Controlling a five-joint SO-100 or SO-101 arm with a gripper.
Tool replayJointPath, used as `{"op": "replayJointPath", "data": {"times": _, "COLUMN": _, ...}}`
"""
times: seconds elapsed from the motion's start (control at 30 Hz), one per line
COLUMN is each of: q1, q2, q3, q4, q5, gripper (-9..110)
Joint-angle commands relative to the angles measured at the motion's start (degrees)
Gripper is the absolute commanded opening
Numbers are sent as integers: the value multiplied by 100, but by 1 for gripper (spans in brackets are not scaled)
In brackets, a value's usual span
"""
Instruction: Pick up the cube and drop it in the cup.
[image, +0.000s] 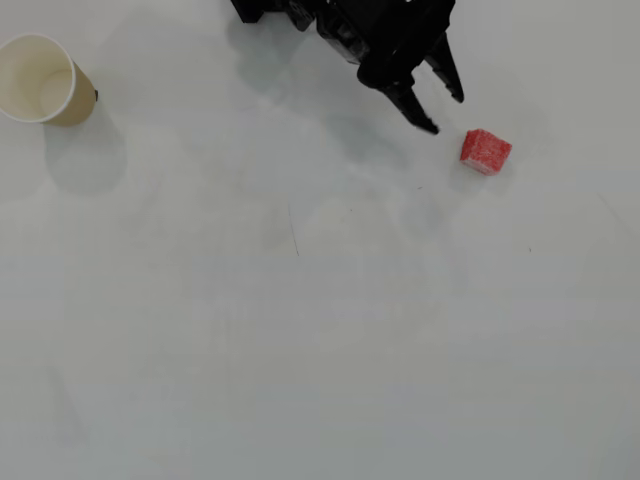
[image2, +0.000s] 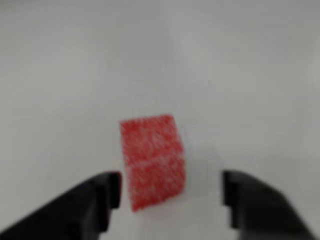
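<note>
Cube (image: 485, 151), red and speckled, lies on the white bench toward the right part of its far edge, free and not gripped. The black gripper (image: 447, 113) is spread open just beside it. In the wrist view the cube (image2: 153, 161) sits nearer one finger (image2: 102, 197), so closing now may push it aside. The paper cup (image: 37, 80) stands well apart in the far left corner; a loose hold could lose the cube on the way.

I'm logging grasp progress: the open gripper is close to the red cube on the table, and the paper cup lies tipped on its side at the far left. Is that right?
Not quite. The cup is not tipped over: the overhead view shows it standing upright, its round mouth facing up, at the far left. The rest holds: the gripper is open near the red cube, which rests on the table.
</note>
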Motion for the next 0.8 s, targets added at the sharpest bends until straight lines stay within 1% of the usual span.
{"op": "replayJointPath", "data": {"times": 0.0, "q1": 9, "q2": -316, "q3": -439, "q4": -255, "q5": -53, "gripper": 31}}
{"op": "replayJointPath", "data": {"times": 0.07, "q1": 0, "q2": -510, "q3": -633, "q4": -255, "q5": -53, "gripper": 38}}
{"op": "replayJointPath", "data": {"times": 0.1, "q1": -9, "q2": -589, "q3": -703, "q4": -255, "q5": -53, "gripper": 38}}
{"op": "replayJointPath", "data": {"times": 0.43, "q1": -88, "q2": -1266, "q3": -1195, "q4": -272, "q5": -44, "gripper": 39}}
{"op": "replayJointPath", "data": {"times": 0.77, "q1": -272, "q2": -2804, "q3": -2312, "q4": -809, "q5": -44, "gripper": 39}}
